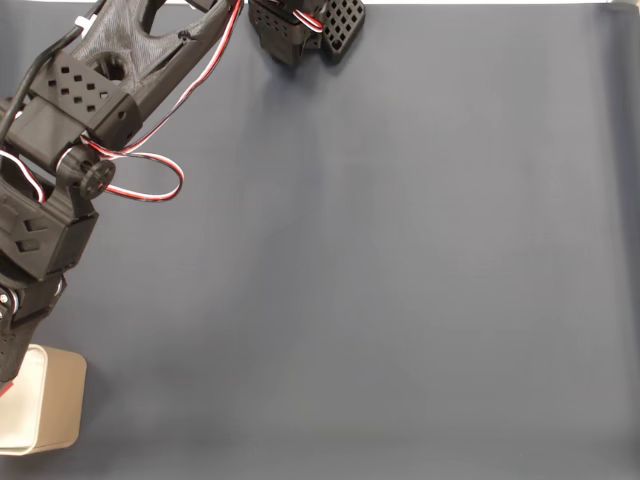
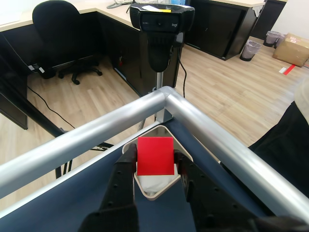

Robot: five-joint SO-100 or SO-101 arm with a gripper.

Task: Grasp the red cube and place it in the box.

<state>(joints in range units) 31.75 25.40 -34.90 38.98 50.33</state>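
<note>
Gripping the cube (image 2: 155, 155) between them, the jaws (image 2: 155, 166) are closed on its sides in the wrist view; the box (image 2: 153, 191) sits directly below them at the tabletop (image 2: 72, 203) corner.

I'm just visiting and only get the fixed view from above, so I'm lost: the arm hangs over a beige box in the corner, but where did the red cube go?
Observer: The wrist view shows it. The red cube is clamped between the two fingers of the tool.
Operator: Is it inside the box yet?
Observer: Not yet. It is held above the white inside of the box, whose rim shows around it.
Operator: What lies past the table there?
Observer: A silver rail corner, with a black webcam on a stand behind it.
</note>
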